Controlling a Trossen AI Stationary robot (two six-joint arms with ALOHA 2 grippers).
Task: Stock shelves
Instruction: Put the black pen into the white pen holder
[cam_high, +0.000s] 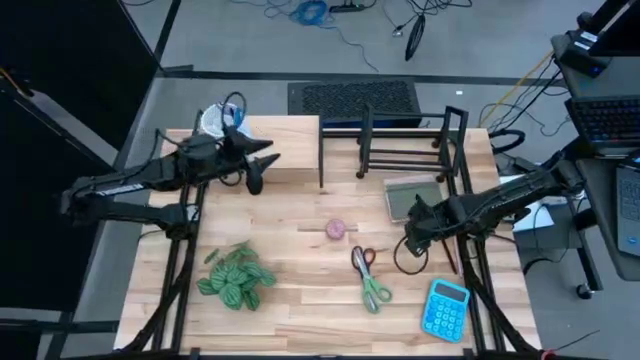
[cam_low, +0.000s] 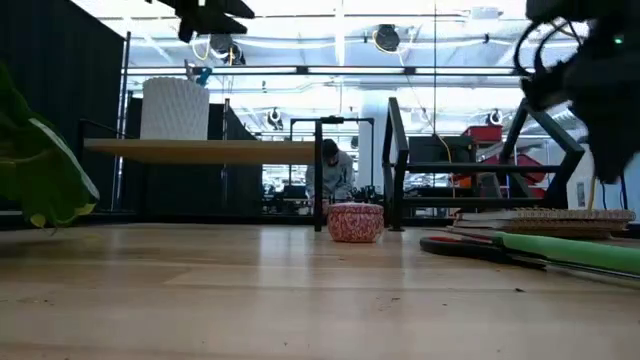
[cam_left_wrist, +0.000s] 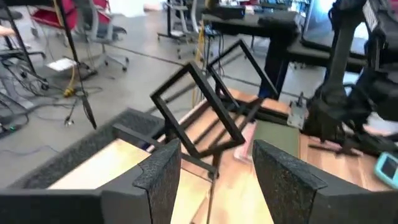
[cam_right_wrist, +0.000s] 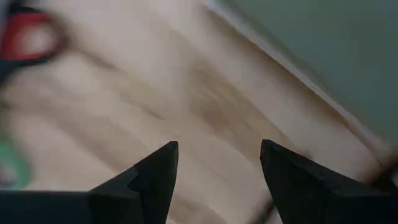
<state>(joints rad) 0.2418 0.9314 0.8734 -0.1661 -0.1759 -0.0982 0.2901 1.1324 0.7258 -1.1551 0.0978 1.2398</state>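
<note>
The shelves stand along the desk's (cam_high: 300, 300) far edge: wooden riser (cam_high: 285, 150) just beside my left gripper (cam_high: 256, 180), wire rack (cam_high: 400, 140) beyond my right gripper (cam_high: 414, 243). Both fingers are spread, empty. Green notebook (cam_high: 412, 199) lies nearest the right.

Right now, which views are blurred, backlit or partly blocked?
Right wrist view: motion-smeared, its open fingers over bare table. Low view: bright ceiling lights backlight the pale-wood riser shelf; a blurred green leaf blocks the edge. Left wrist view: soft, black wire-frame rack tilted. High view: clear.
</note>
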